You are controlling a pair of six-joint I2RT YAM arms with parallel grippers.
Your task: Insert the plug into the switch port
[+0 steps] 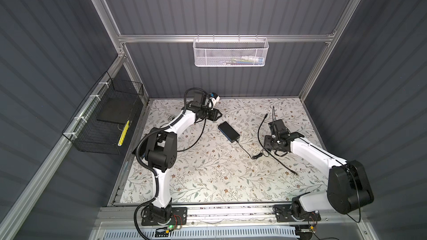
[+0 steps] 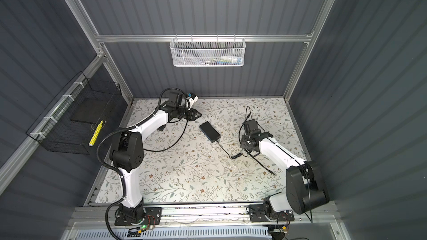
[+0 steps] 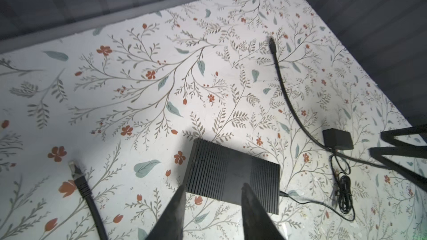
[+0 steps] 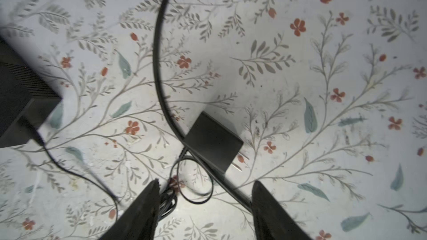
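Getting set to pick up plug; holding nothing.
See plug [image 3: 73,168] lying on mat [image 1: 208,176] near switch [image 1: 228,131], apart from it, not inserted. Note left gripper [image 3: 213,188] spread, empty; right gripper [image 4: 206,182] spread above a cable [image 4: 159,65]. Expect light, hard, brittle plastic, tugged by springy cord [image 3: 89,195]; pinch sides just behind clear tip.

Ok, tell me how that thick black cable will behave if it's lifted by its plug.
The cable lies in a loose curve, so it will probably flex and trail behind rather than stay straight. The plug has a ribbed sleeve, likely the stiffest spot to pinch. Where it crosses the thin cord, it may drag that along.
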